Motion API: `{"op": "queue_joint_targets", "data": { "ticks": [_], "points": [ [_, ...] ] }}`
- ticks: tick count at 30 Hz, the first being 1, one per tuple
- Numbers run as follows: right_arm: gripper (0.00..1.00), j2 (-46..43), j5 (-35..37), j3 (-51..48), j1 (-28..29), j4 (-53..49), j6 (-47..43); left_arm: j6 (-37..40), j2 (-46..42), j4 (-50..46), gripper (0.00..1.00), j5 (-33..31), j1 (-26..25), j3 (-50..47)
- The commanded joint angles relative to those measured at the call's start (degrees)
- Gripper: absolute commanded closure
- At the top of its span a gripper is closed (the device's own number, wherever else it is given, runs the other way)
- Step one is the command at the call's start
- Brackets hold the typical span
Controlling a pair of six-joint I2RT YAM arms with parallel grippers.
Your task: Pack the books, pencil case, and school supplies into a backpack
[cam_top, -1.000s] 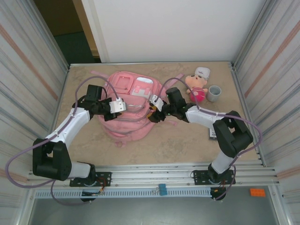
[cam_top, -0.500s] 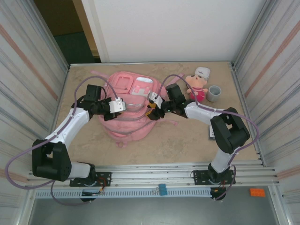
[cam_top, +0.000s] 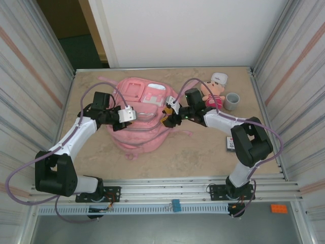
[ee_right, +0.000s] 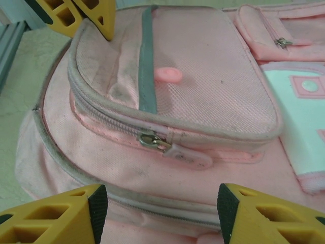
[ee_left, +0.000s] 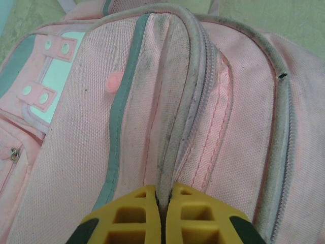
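Note:
The pink backpack (cam_top: 141,119) lies flat in the middle of the table. My left gripper (cam_top: 127,115) is over its left part, shut on a grey piped fold of the backpack (ee_left: 175,117), with the yellow fingers (ee_left: 127,216) pinching it. My right gripper (cam_top: 168,115) stands open at the backpack's right side. Its jaws are wide apart just below a zipper pull (ee_right: 177,148) on a closed zip, touching nothing. A small flat book (cam_top: 229,144) with a pale label lies by the right arm. The pencil case and school supplies are out of view.
A pink plush doll (cam_top: 213,94) and a grey cup (cam_top: 232,101) stand at the back right, close behind the right arm. Striped, pleated curtains (cam_top: 30,86) close in both sides. The left gripper's fingers (ee_right: 89,15) show at the backpack's far side in the right wrist view.
My right gripper has shifted a little toward the back right along the backpack's edge, and its jaws have widened slightly. The left arm has kept its grip and not moved.

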Motion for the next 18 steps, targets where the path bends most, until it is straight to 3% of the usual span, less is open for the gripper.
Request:
{"op": "queue_joint_targets", "data": {
  "ticks": [1, 7, 15, 18],
  "points": [
    [0.40, 2.2, -0.1, 2.6, 1.3, 1.9, 1.4, -0.8, -1.9, -0.1, 1.00, 6.6, 0.4, 0.6],
    [0.45, 4.2, -0.7, 4.8, 2.4, 1.3, 1.7, -2.0, -2.3, 0.7, 1.00, 8.0, 0.5, 0.3],
    [0.69, 0.7, -1.4, 2.8, 3.6, -2.1, -0.2, -3.7, -2.1, 1.7, 1.00, 8.2, 0.5, 0.4],
    [0.83, 0.4, -1.0, 2.3, 3.6, -0.9, 1.0, -4.1, -2.3, 1.7, 1.00, 8.7, 0.5, 0.3]
  ]
}}
